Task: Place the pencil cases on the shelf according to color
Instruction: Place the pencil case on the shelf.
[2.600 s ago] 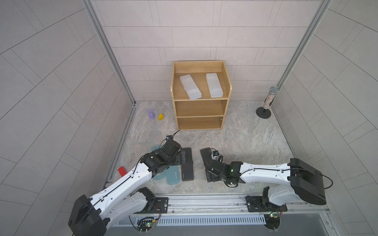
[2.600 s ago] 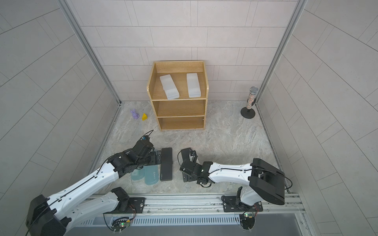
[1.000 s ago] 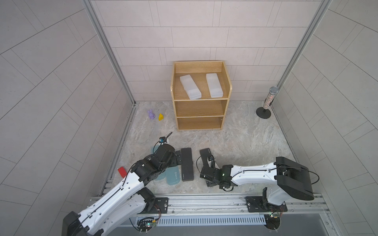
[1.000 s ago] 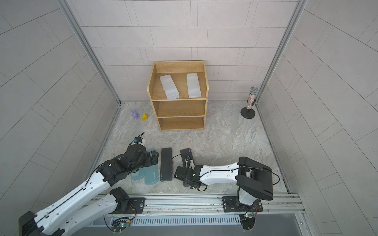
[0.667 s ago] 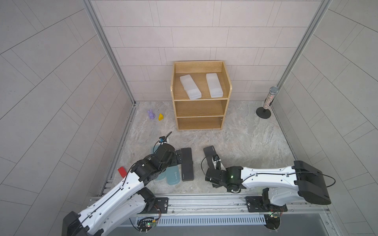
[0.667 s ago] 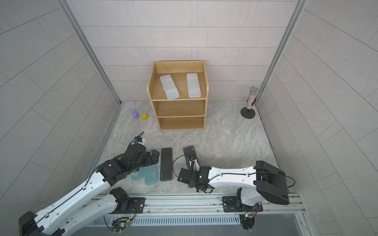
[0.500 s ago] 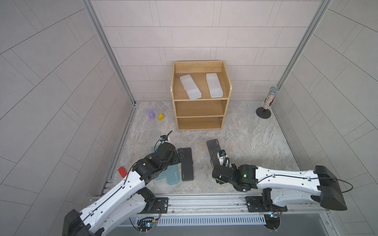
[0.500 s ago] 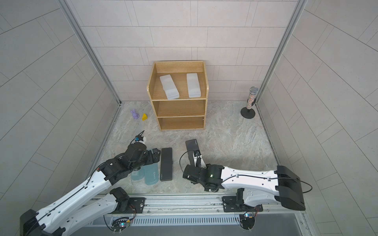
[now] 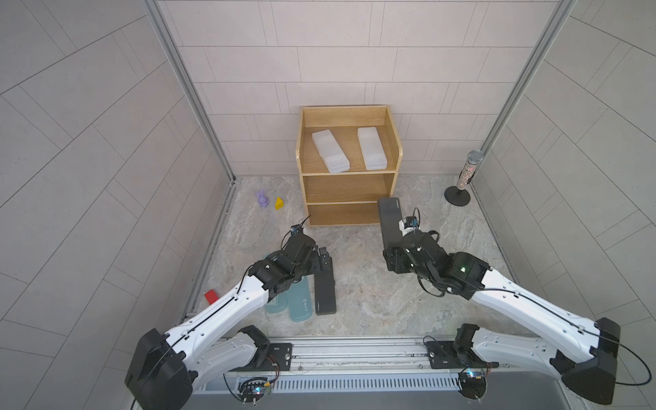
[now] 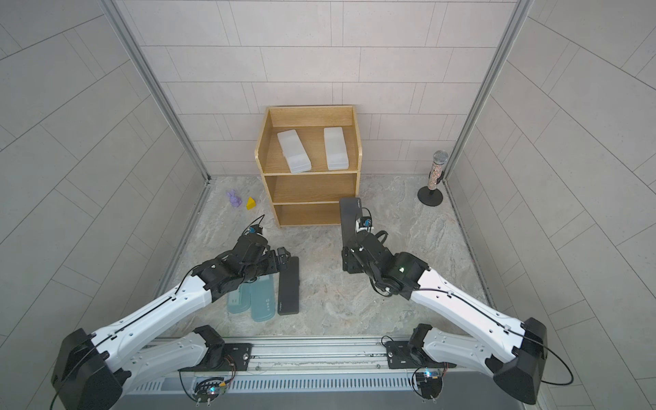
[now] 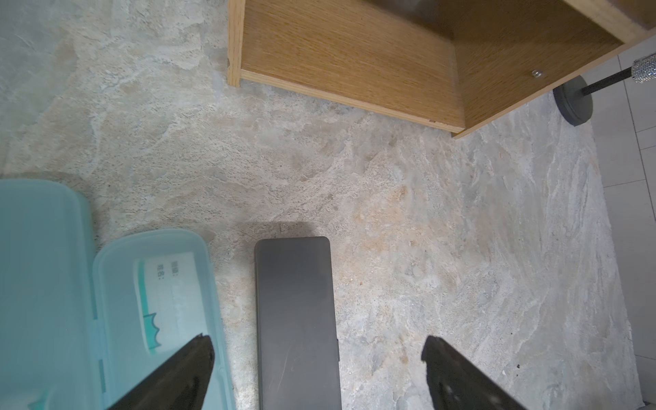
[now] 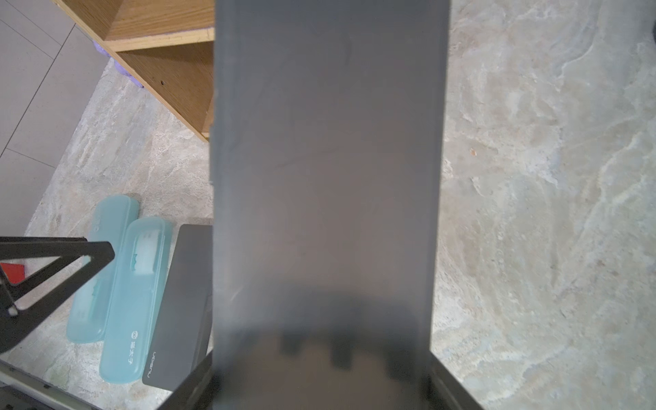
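Stone floor (image 9: 355,248) separates shelf (image 9: 346,173) from lying black case (image 9: 324,291).

The oak shelf (image 9: 348,173) is pictured at 12 o'clock. On its top tier a frosted white case (image 9: 330,151) is skewed toward 11 o'clock beside a straighter second white case (image 9: 371,148). At 7 o'clock on the floor, a teal case (image 9: 277,303), a second teal case (image 9: 301,305) and a black case (image 9: 324,291) are laid side by side. A second black case (image 9: 389,220) is held aloft at the shelf's 5 o'clock corner.
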Robot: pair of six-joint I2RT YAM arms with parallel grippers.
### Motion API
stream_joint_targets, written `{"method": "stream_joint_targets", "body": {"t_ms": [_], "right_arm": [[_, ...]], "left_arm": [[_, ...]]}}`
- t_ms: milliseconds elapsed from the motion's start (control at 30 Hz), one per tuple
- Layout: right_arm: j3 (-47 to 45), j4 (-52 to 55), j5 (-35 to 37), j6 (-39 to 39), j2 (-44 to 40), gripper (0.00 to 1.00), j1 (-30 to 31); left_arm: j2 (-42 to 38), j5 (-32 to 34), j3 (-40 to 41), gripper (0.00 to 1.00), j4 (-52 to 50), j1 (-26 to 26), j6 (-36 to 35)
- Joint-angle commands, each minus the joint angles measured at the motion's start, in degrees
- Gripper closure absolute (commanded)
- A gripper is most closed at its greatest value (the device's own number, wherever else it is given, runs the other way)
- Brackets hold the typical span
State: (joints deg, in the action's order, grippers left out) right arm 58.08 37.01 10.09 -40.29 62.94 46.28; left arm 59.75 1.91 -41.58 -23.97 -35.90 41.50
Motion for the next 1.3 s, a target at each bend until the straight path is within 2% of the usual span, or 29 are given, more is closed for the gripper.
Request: {"method": "stream_joint_targets", "body": {"t_ms": [0, 267, 533, 733, 833, 900, 933, 1267], "right_arm": [[3.4, -2.8, -4.0, 5.2, 3.6, 0.4, -1.6], [11.2, -6.9, -5.3, 7.6, 14.5, 0.41, -6.3], [20.6, -8.3, -0.8, 8.8, 26.1, 0.41, -7.8], [27.5, -7.3, -0.8, 8.0, 32.2, 0.41, -9.2], [30.8, -5.9, -1.0, 8.1, 34.6, 0.38, -9.7], [32.8, -4.8, -0.9, 8.0, 36.2, 0.3, -10.3], [33.7, -4.3, -0.9, 7.9, 36.8, 0.29, -10.6], [39.4, -1.6, -1.3, 8.4, 41.9, 0.25, -12.4]], "left_arm": [[-0.7, -2.1, -0.5, 0.0, 1.4, 1.6, -2.0], [1.1, -5.0, 1.1, 0.0, 3.1, 3.2, -3.4], [2.3, -7.8, 4.0, 0.0, 7.1, 5.1, -3.2], [3.8, -11.0, 3.7, 0.0, 7.7, 7.5, -5.0], [4.3, -12.0, 3.4, 0.0, 7.5, 8.7, -6.0], [4.8, -12.1, 3.4, 0.0, 7.1, 9.5, -6.3], [5.0, -12.3, 3.6, 0.0, 7.2, 9.8, -6.3], [5.1, -15.5, 5.3, 0.0, 9.3, 11.3, -6.4]]}}
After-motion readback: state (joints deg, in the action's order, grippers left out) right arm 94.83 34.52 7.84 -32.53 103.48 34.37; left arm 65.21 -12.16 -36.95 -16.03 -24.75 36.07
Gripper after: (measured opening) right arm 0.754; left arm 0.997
